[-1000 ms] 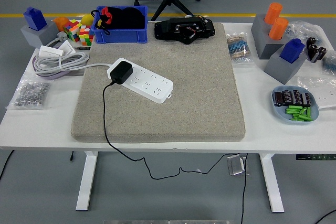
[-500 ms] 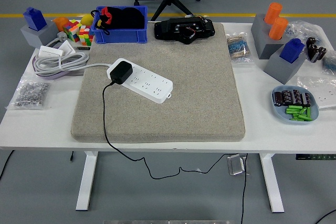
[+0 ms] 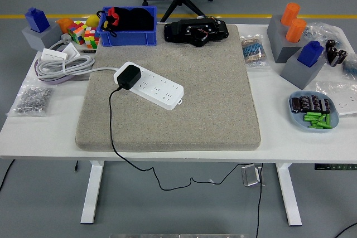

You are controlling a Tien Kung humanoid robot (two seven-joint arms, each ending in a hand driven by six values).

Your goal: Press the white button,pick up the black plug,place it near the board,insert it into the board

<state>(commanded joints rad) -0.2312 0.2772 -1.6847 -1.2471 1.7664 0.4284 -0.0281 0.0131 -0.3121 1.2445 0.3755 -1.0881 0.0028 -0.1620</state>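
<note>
Black plug (image 3: 128,76) is seated on the left end of the white power board (image 3: 149,85), which is laid diagonally on the grey mat (image 3: 184,104) on the surface (image 3: 279,115). Its black cable (image 3: 111,121) is led from the board over the mat's near edge. No hand is seen, so its state cannot be told.

Behind the grey mat (image 3: 184,93): blue bin (image 3: 128,29), black device (image 3: 195,30); left, Rubik's cubes (image 3: 85,33); right, blue dish (image 3: 312,111).
</note>
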